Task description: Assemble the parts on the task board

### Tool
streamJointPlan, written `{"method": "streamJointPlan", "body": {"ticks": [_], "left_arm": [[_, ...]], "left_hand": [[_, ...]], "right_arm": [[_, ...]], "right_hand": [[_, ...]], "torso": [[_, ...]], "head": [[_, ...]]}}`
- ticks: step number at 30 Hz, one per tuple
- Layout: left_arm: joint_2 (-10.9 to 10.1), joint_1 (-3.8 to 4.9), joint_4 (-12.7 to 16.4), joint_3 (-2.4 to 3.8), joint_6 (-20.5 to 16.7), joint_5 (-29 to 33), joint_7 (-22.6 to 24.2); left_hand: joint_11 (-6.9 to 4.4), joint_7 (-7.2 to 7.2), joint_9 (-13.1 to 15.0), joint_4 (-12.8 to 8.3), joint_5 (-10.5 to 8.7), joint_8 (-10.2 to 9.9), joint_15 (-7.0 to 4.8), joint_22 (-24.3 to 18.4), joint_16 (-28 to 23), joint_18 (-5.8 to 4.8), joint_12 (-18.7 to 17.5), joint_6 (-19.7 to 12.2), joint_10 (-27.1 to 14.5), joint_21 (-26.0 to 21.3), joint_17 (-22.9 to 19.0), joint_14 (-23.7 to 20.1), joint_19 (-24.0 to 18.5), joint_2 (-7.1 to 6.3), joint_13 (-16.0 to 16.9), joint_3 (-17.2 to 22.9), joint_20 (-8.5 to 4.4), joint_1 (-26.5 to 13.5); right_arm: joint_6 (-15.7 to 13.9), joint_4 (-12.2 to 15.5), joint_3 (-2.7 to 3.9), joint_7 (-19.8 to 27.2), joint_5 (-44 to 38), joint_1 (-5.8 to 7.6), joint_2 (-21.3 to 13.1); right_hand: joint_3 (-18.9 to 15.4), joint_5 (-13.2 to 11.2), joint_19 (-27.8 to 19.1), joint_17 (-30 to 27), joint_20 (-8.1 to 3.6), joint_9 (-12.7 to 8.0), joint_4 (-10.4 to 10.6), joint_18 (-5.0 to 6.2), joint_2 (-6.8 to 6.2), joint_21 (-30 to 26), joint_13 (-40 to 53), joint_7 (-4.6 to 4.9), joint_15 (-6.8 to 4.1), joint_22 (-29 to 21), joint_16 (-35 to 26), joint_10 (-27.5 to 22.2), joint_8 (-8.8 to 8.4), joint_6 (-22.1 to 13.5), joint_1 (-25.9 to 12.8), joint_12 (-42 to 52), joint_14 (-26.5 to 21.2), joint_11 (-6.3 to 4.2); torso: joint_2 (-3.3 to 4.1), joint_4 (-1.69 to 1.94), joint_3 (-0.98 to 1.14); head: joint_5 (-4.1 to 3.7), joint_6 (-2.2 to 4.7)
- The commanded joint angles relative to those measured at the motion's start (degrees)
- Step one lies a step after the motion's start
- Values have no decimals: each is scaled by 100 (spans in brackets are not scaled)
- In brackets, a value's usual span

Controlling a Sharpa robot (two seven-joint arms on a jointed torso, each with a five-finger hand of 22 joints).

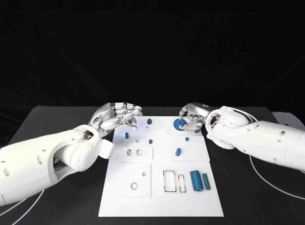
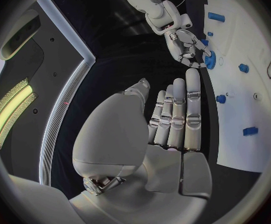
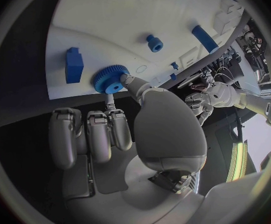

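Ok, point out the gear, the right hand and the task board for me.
gear (image 3: pixel 108 79), right wrist view, toothed rim.
right hand (image 1: pixel 193 115), head view, middle of the hand.
task board (image 1: pixel 193 201), head view, bare near corner.

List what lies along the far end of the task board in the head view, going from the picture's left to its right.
Left hand → small blue peg standing on the task board → blue gear pinched in the fingers of the right hand.
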Motion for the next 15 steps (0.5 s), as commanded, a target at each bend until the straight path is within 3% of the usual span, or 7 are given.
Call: {"method": "streamJointPlan", "body": {"ticks": [1,8,15], "left_arm": [[13,5,6,4,99,20,13],[16,5,-1,4,106,20,5],[21,5,-13,4,104,20,7]], "left_hand": [[-2,8,9,2,22,-9,-8,10,8,20,-2,-36,-28,45,10,-32,-62,36,-1,41,3,-29],[-2,8,9,2,22,-9,-8,10,8,20,-2,-36,-28,45,10,-32,-62,36,-1,41,3,-29],[-2,8,9,2,22,-9,-8,10,8,20,-2,-36,-28,45,10,-32,-62,36,-1,41,3,-29]], "right_arm": [[-288,64,-27,-91,-563,-40,4],[-814,316,-25,-107,-820,-39,14],[-1004,649,-22,-232,-1100,-11,150]], "right_hand": [[41,-6,281,1048,-68,79,16,-98,35,38,855,-171,-40,601,24,96,122,218,31,39,504,-60],[47,-35,289,1075,-87,81,45,-102,19,49,892,-191,-58,621,33,129,120,255,-34,70,509,-78],[51,-33,288,1085,-90,80,47,-102,18,48,889,-194,-60,619,36,128,117,257,-40,67,511,-82]], "torso": [[-1,2,0],[-2,3,-2],[0,5,-8]], "head": [[4,8],[16,22],[32,30]]}}
